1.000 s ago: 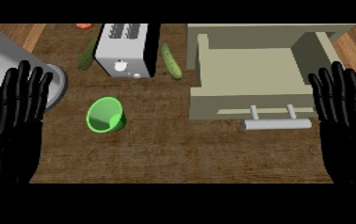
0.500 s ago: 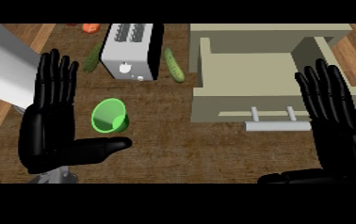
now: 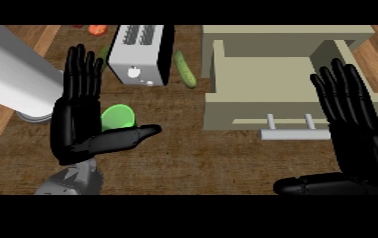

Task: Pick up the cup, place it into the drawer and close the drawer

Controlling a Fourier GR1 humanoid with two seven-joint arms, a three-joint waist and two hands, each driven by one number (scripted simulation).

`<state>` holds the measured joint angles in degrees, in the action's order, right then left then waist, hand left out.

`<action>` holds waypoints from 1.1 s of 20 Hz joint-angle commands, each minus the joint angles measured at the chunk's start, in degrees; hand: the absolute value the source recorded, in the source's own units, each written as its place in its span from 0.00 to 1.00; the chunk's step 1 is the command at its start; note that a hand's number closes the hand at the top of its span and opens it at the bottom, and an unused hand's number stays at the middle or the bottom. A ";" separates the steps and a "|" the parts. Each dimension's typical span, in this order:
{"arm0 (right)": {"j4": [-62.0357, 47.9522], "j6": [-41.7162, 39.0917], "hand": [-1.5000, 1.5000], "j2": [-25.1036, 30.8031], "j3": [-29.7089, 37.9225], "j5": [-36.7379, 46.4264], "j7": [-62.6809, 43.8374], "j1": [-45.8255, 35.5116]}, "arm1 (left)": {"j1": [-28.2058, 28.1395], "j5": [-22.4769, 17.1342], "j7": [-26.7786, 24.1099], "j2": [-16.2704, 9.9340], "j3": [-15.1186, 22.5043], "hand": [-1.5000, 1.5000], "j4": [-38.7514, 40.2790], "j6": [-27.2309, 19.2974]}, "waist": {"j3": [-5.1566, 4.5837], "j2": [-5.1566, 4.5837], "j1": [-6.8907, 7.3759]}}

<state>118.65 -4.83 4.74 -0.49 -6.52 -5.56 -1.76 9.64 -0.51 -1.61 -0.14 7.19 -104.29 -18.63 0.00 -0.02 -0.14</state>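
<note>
A green cup (image 3: 118, 118) lies on the wooden counter, partly hidden behind my left hand (image 3: 77, 117). That hand is open, fingers straight and pointing away, thumb stretched out to the right just below the cup. The beige drawer (image 3: 295, 113) stands pulled out at the right, its inside bare, with a pale bar handle (image 3: 292, 132) on its front. My right hand (image 3: 353, 117) is open too, held flat over the drawer's right side with its thumb low at the right.
A white toaster (image 3: 139, 55) stands at the back, a green cucumber (image 3: 184, 69) lies beside it. A large grey cylinder (image 3: 23, 82) sits at the far left. Something orange-red (image 3: 97, 30) lies at the back edge.
Both hands have risen further into view and moved inward. The left hand now overlaps the cup's left side, its thumb below the cup. The view has shifted slightly.
</note>
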 commanded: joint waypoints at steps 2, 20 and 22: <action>-3.21 -1.05 0.00 -0.02 2.05 -0.83 2.20 -2.10 | 0.98 0.66 -0.21 0.13 1.03 0.00 1.05 -2.18 | 0.01 0.03 0.09; -1.17 1.08 0.00 -1.98 0.38 1.46 -0.35 -2.86 | -4.23 -1.39 -0.25 -0.65 -1.85 0.00 4.60 -1.42 | 0.00 0.04 0.14; -2.75 0.69 0.00 -0.43 2.35 0.34 -1.95 -6.50 | -3.55 -2.65 -4.78 0.11 -0.46 0.00 10.52 -3.73 | -0.01 -0.01 0.06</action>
<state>117.26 -3.95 3.62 0.53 -5.41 -6.93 -5.98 6.02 -2.13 -2.08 -0.49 6.27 -99.74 -21.24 0.00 0.02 0.01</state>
